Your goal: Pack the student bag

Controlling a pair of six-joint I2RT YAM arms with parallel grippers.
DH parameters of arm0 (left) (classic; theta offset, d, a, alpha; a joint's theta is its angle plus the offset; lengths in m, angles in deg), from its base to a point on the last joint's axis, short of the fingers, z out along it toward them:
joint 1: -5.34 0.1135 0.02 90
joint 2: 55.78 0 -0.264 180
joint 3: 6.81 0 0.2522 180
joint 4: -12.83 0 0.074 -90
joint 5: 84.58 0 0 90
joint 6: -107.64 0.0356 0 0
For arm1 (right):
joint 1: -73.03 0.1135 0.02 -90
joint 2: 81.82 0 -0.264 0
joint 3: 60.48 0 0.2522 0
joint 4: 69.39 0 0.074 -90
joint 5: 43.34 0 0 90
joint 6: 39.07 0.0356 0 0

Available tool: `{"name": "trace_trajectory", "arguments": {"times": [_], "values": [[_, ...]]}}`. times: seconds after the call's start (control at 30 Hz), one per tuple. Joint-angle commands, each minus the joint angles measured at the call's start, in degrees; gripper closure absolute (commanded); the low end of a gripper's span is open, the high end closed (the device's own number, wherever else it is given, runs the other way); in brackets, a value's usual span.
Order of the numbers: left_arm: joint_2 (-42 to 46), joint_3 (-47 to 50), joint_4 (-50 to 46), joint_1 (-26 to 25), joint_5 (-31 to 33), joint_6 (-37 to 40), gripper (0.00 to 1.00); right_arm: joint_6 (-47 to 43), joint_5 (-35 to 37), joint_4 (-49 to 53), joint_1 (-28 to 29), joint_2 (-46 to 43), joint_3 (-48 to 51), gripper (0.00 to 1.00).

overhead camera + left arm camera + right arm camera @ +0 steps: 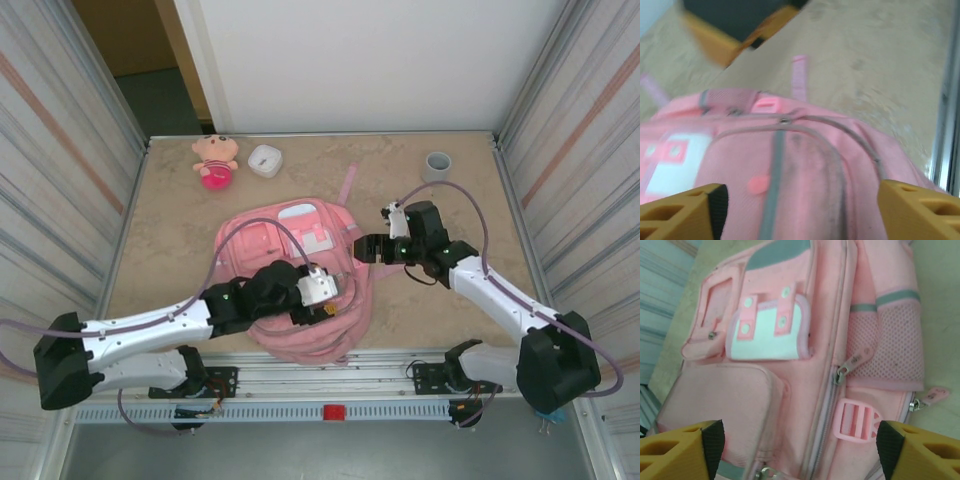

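The student bag (268, 232) lies close under the wide-apart jaws of the left gripper (800, 200) and right gripper (800, 440), barring the way down. Behind the right gripper the table (470, 215) is bare up to a grey cup (438, 165). Well beyond the left gripper stand a plush doll (214, 160) and a white case (265, 160).

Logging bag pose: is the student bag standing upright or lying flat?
Lying flat: the student bag rests on the table, front pockets facing up toward the overhead camera.

The 2 arms angle in toward each other, left gripper (328, 290) and right gripper (360, 248) both spread wide.
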Motion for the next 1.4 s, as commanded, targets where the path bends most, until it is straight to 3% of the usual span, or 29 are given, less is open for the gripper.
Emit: {"name": "trace_trajectory", "arguments": {"times": [0.0, 0.27, 0.5, 0.67, 0.9, 1.13, 1.37], "values": [[4.9, -6.4, -12.3, 1.2, 12.5, -21.7, 0.16, -2.4, 5.1, 6.8, 1.8, -1.9, -5.7, 0.17], [11.4, -13.1, -34.9, 11.4, 15.4, -44.0, 0.12, -6.3, 9.9, 13.4, 8.0, 2.2, -17.1, 0.16], [15.4, -3.9, -35.3, 13.8, 14.3, -52.0, 0.14, -5.5, 8.8, 9.3, 14.0, 10.4, -15.2, 0.18], [15.2, 8.8, -28.4, 15.6, 13.1, -57.4, 0.21, -0.1, 14.8, 3.5, 15.7, 18.1, -7.3, 0.20], [12.3, 26.4, -9.0, 18.9, 9.0, -61.8, 0.32, 10.5, 18.2, -8.7, 16.5, 22.6, 5.0, 0.22], [6.1, 24.1, -2.3, 19.2, 11.4, -57.7, 0.40, 11.5, 17.9, -9.1, 13.6, 18.4, 7.5, 0.22], [-12.6, 13.5, 9.4, 20.4, 7.2, -52.7, 0.39, 7.9, 15.3, -5.4, 3.7, 13.1, 8.1, 0.21]]}}
